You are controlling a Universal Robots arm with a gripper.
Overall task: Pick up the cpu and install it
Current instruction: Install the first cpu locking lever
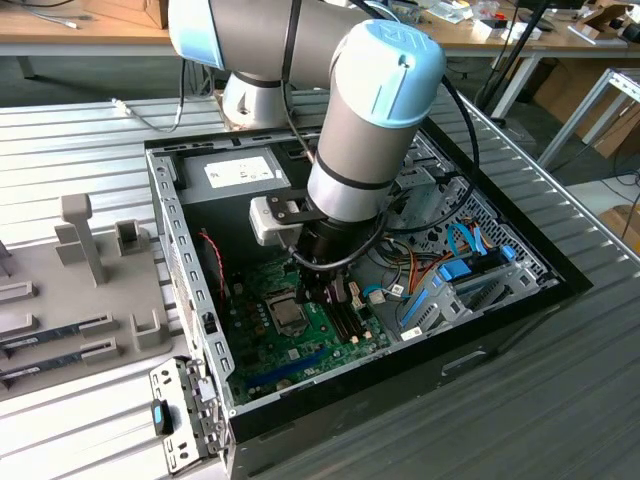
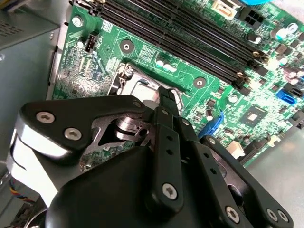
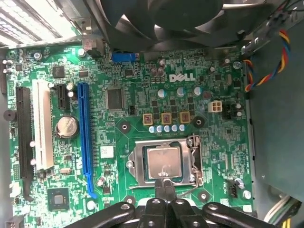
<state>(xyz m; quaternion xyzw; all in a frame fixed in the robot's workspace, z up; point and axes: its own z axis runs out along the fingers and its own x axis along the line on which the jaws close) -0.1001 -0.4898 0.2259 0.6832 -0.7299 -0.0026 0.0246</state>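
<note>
Tool over the seated cpu, inside the open computer case

I see the cpu [image 3: 163, 162] lying flat in its socket frame [image 3: 194, 164] on the green motherboard [image 3: 142, 95], directly under my tool [image 3: 164, 186], whose black fingers [image 2: 167, 102] are clenched together with nothing between them, their tip at the chip's near edge. Around the tool: black memory slots [image 2: 190, 42] on one side, the blue expansion slot [image 3: 85, 137] on the other, a fan [image 3: 166, 19] beyond. The computer case [image 1: 180, 230] walls leave open room above the board.

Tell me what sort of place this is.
Probably a robotics lab or workshop bench: an open computer case on a metal table, its green motherboard exposed, cardboard boxes behind.
</note>
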